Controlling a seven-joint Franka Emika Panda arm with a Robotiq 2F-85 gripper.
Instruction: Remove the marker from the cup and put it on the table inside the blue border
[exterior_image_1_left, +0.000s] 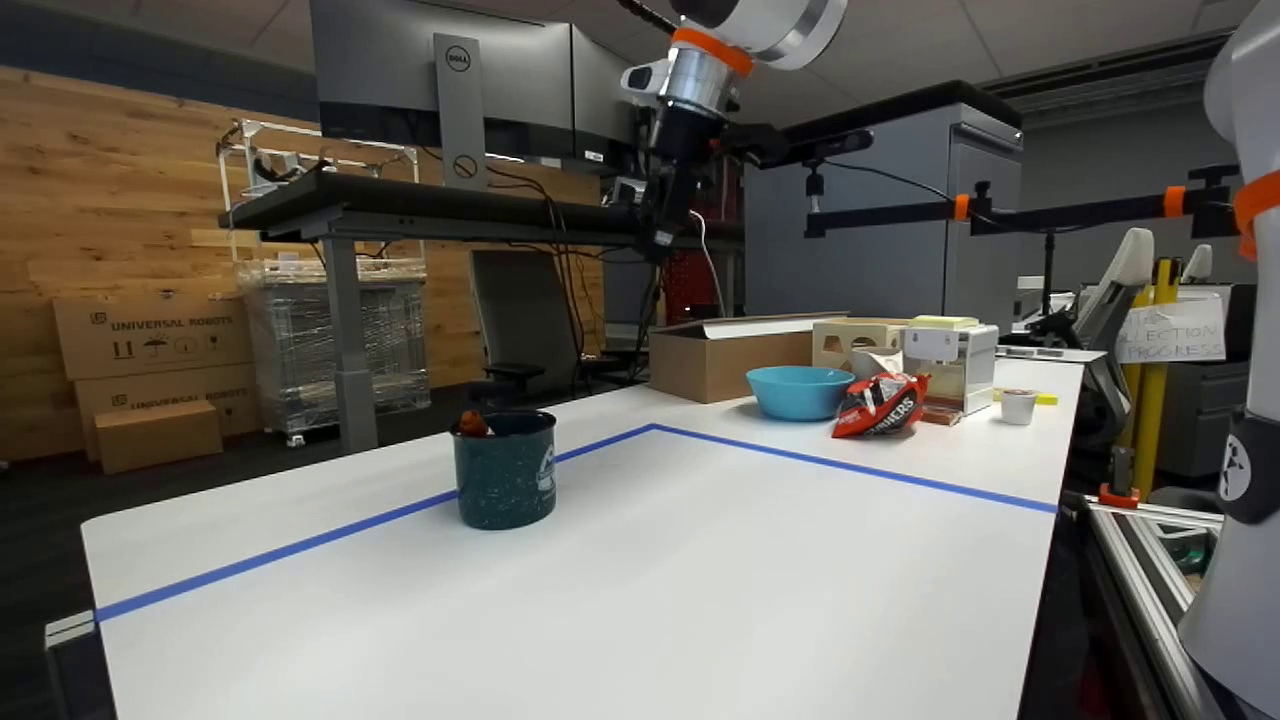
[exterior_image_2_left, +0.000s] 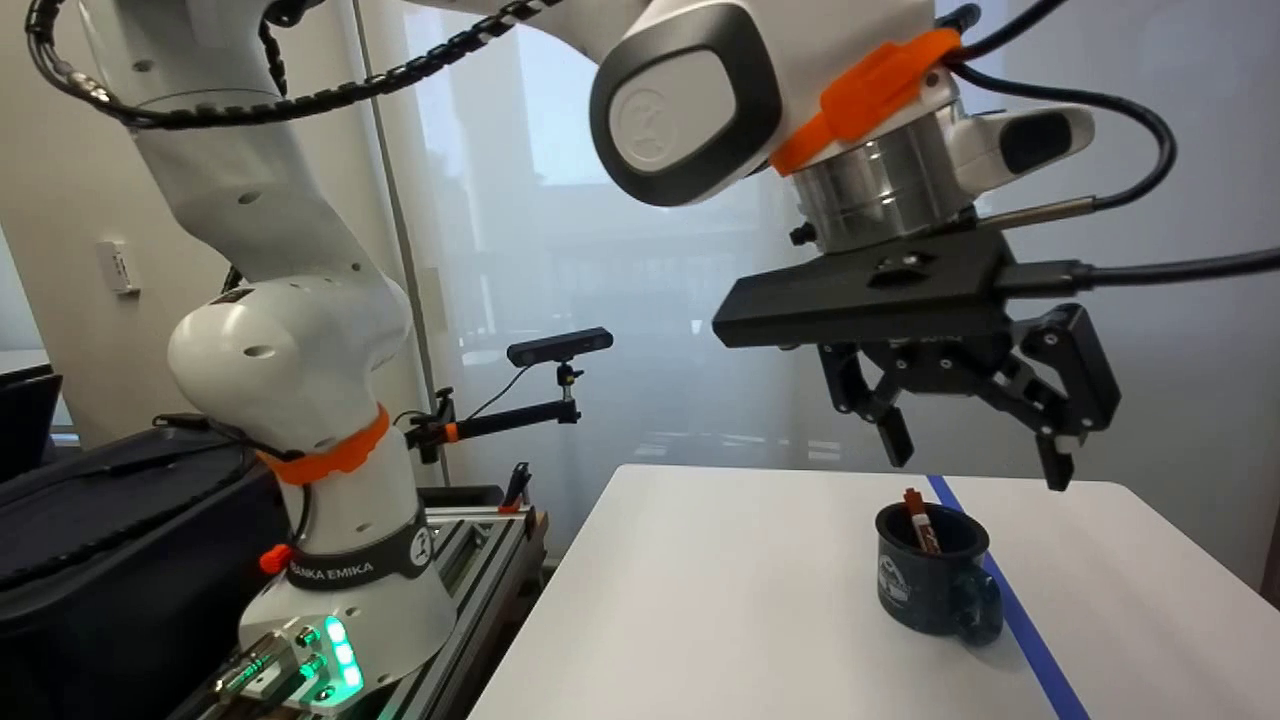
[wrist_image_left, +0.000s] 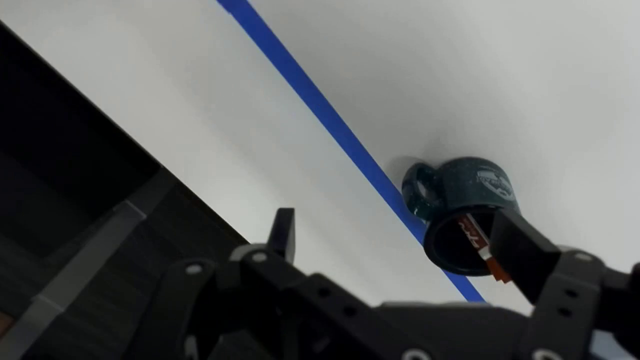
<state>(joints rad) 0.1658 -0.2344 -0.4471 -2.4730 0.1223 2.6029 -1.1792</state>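
Light is washing the backdrop (exterior_image_2_left: 650, 270), upper centre in an exterior view; the dimmer wrist view is showing soft shadow beside the cup (wrist_image_left: 465, 185).

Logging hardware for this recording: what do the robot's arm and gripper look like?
The arm is white and rounded, with orange straps, a black ribbed cable, a silver metal wrist section and a dark base band whose lettering includes EMIKA. The gripper is black, with two angular, linked fingers.
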